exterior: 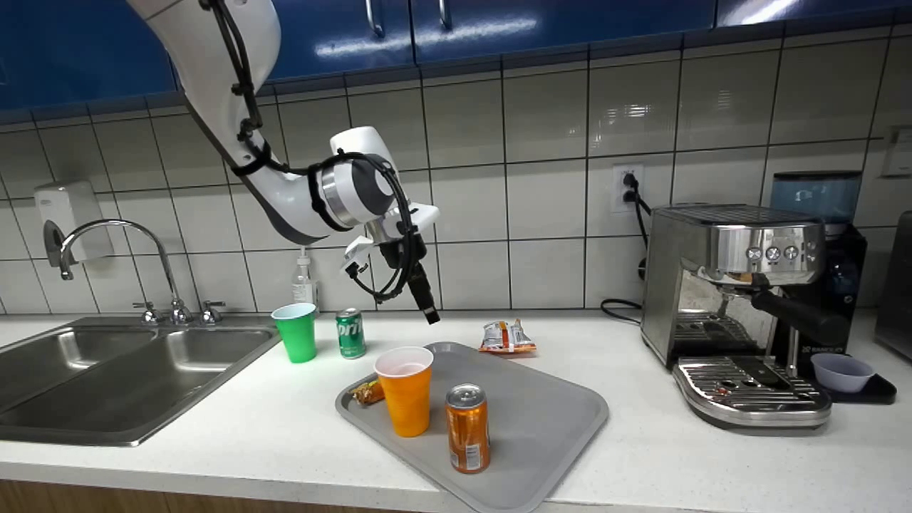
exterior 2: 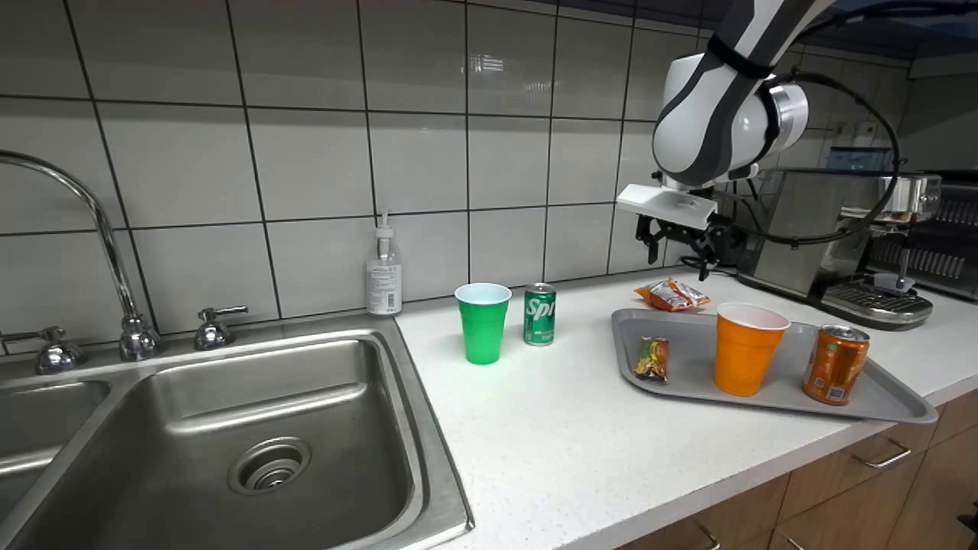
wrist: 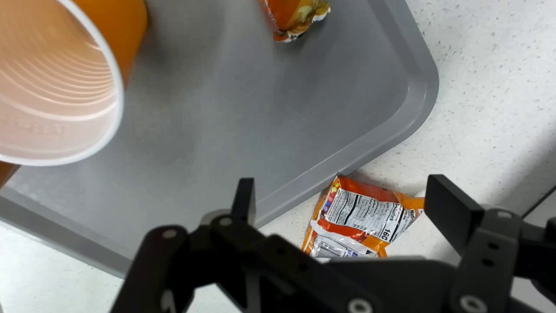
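One black gripper (wrist: pixel 341 187) hangs above the white counter (exterior: pixel 627 463), its jaws spread wide apart and clasping nothing. In the wrist view an orange snack bag (wrist: pixel 362 217) shows between the jaws, lower down and not touching them. It lies on the counter just beside the gray tray (exterior: pixel 541 406), one corner right at the tray's edge, though whether the two touch is hard to judge. On the tray an orange plastic cup (exterior: pixel 410 399) stands upright with an orange soda can (exterior: pixel 468 434) upright near it, and a small snack packet (exterior 2: pixel 652 356) lies close to the tray's edge. In both exterior views a green plastic cup (exterior 2: pixel 483 332) and a green Sprite can (exterior 2: pixel 539 315) stand side by side between the tray and the stainless-steel sink (exterior 2: pixel 439 466). A pump bottle (exterior 2: pixel 384 279) is behind the green plastic cup, and a stainless-steel espresso machine (exterior: pixel 727 256) stands on the far side of the tray from the sink.
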